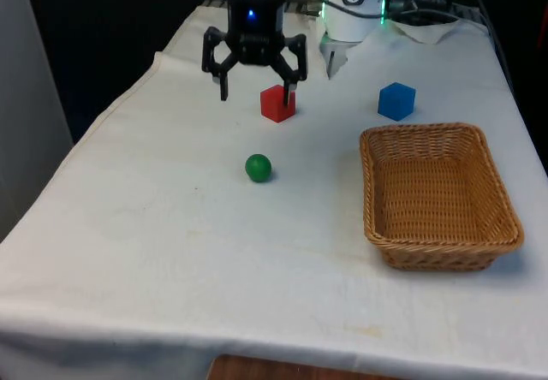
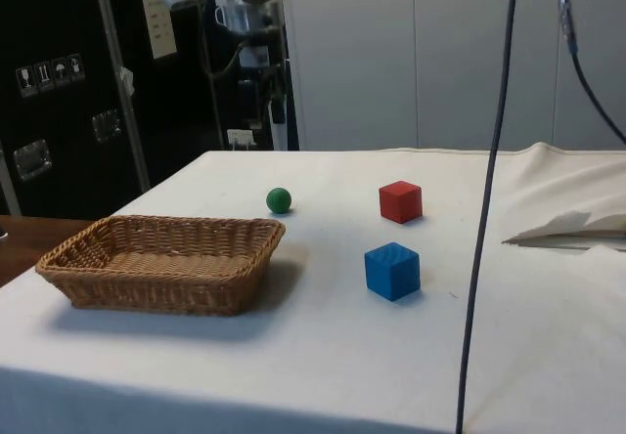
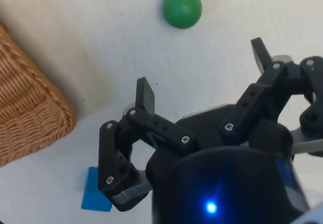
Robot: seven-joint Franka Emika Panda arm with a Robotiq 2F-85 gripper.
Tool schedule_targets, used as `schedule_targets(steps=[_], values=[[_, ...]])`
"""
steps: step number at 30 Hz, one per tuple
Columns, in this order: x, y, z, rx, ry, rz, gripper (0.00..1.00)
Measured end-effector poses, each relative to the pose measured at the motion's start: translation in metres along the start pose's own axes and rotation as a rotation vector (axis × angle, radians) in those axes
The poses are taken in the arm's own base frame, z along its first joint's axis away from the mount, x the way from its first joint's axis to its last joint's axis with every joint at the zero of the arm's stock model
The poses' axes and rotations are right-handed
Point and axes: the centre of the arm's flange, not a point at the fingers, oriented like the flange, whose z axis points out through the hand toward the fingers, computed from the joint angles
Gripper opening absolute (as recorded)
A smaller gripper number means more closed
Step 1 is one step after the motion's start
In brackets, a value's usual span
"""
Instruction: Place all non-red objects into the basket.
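Fingers (image 3: pixel 145 94) spread and empty, my gripper (image 1: pixel 255 79) hovers high (basket (image 1: pixel 501 236) bare), so I judge descent onto green ball (image 1: pixel 258 168) comes next.

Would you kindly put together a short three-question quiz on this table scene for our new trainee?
1. True or false: the basket already holds the green ball.
2. Which thing should stay out of the basket? A) blue cube B) red cube C) green ball
3. Fill in: the pincer hangs above the table with its fingers ____.

Key:
1. False: the ball lies on the cloth and the basket is empty.
2. B: it is red; the task wants only non-red things.
3. Open: the fingers are spread apart and hold nothing.
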Motion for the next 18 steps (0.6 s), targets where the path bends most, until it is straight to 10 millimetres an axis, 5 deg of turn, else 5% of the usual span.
schedule_targets(steps=[18], values=[[-0.001,-0.002,0.053,0.015,-0.001,0.024,1.00]])
